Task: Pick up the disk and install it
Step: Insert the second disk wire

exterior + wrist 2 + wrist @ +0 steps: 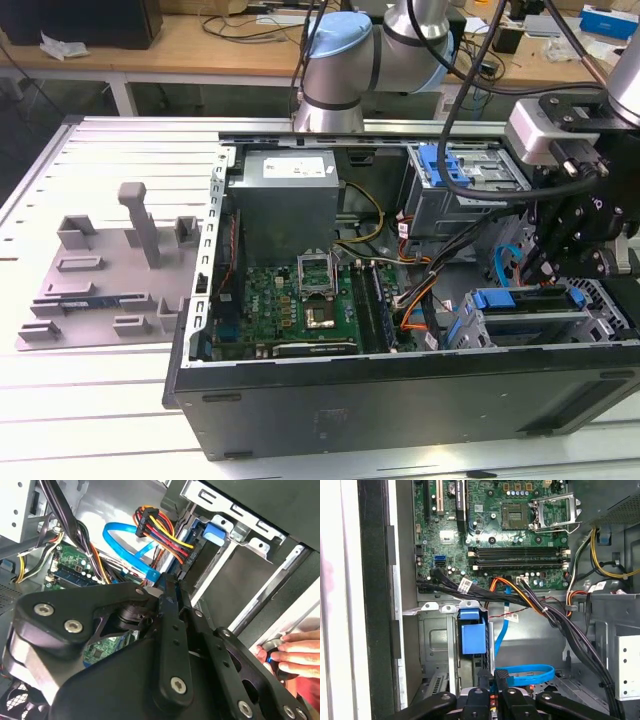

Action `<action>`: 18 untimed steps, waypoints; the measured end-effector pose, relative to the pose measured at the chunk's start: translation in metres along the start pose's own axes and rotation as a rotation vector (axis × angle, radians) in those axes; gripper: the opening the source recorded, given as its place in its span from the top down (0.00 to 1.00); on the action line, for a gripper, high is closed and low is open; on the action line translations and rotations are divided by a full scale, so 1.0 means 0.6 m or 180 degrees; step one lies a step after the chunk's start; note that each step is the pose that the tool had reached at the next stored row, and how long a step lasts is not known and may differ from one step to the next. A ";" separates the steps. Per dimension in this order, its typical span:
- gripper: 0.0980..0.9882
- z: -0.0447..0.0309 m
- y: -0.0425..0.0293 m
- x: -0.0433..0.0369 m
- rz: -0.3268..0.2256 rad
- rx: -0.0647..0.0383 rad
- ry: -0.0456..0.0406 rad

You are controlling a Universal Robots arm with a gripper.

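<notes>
In the exterior view the disk (532, 318) seems to lie flat in the drive cage at the case's front right, a silver slab with blue plastic on its edge. My gripper (556, 270) hangs just above that cage. In both wrist views its black fingers (502, 676) stand close together, shut, with what seems to be the blue data cable held between them (168, 586). A bright blue latch (472, 631) on the grey cage sits just ahead of the fingertips. I cannot pick out the disk in the wrist views.
The open computer case (400, 390) holds a motherboard (300, 300), power supply (285, 195), blue data cable (525, 674) and wire bundles (160, 532) around the cage. A person's hand (295, 652) rests at the case's edge. A grey fixture plate (100, 270) lies at the exterior view's left.
</notes>
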State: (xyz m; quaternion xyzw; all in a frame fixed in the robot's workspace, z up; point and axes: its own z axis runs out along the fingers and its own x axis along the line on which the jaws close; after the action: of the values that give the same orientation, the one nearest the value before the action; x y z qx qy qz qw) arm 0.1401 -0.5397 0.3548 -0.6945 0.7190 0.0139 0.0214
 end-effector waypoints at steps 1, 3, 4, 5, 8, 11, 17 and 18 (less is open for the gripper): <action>0.93 0.000 0.000 0.002 0.0000 0.0000 0.0000; 0.93 0.000 -0.001 0.003 0.0000 0.0000 0.0000; 0.93 0.000 -0.001 0.003 -0.0002 0.0000 0.0000; 0.93 0.000 -0.002 0.003 -0.0002 0.0000 0.0000; 0.93 0.000 -0.003 0.004 -0.0004 0.0000 0.0000; 0.93 0.001 -0.007 0.006 -0.0004 -0.0001 0.0000; 0.93 0.004 -0.008 0.006 -0.0012 -0.0004 0.0000; 0.93 0.005 -0.008 0.006 -0.0015 -0.0004 0.0000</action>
State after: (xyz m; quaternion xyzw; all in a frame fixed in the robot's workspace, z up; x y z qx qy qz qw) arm 0.1446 -0.5435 0.3516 -0.6962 0.7174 0.0143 0.0210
